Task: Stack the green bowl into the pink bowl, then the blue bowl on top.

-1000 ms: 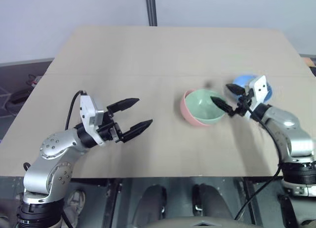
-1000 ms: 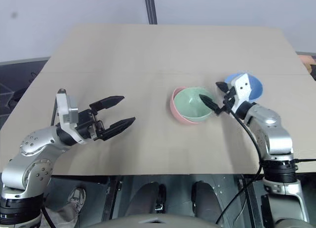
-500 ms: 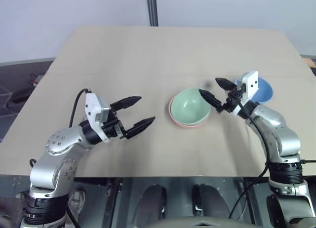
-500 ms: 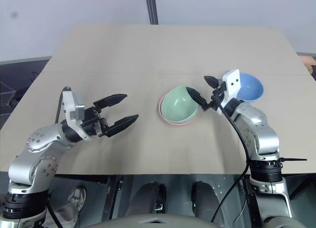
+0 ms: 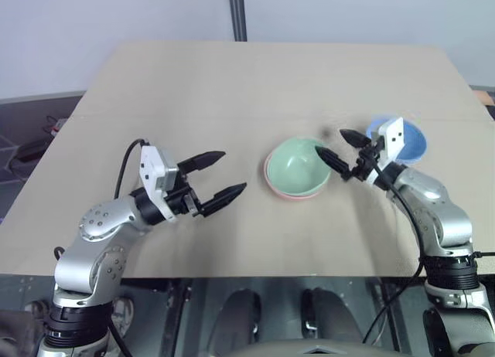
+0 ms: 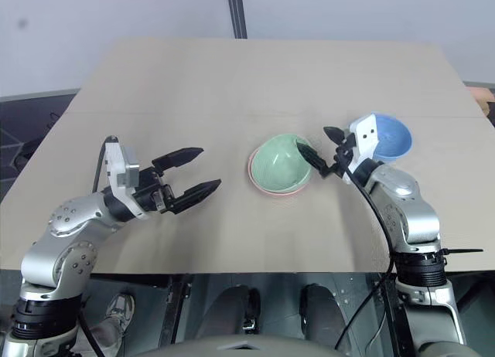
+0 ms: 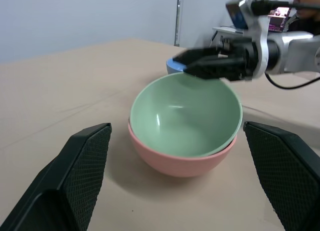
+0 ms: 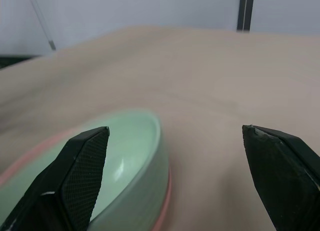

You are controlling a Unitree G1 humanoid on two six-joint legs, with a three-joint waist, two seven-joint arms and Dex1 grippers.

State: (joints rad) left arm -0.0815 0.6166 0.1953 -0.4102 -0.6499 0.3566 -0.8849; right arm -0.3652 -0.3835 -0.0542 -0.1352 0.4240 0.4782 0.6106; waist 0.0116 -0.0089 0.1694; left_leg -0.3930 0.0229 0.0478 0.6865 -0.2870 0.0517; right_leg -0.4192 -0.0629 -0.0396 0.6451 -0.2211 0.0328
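The green bowl [image 5: 296, 164] sits nested inside the pink bowl [image 5: 291, 193], a little right of the table's middle. The green one is tilted. The blue bowl [image 5: 412, 142] stands alone further right, partly hidden behind my right wrist. My right gripper [image 5: 333, 144] is open and empty, pointing left. It sits between the blue bowl and the stack, and one fingertip is right at the green bowl's rim [image 8: 159, 128]; I cannot tell whether it touches. My left gripper [image 5: 231, 171] is open and empty, a short way left of the stack, pointing at it.
The beige table [image 5: 232, 86] is bare apart from the bowls. Its front edge runs just below both arms. A dark vertical post [image 5: 237, 13] stands against the wall behind the table.
A second ago the nested bowls were tilted and further right; they have slid left, the green one still tilted. My right gripper went left with them, then drew back slightly. The left gripper barely moved.
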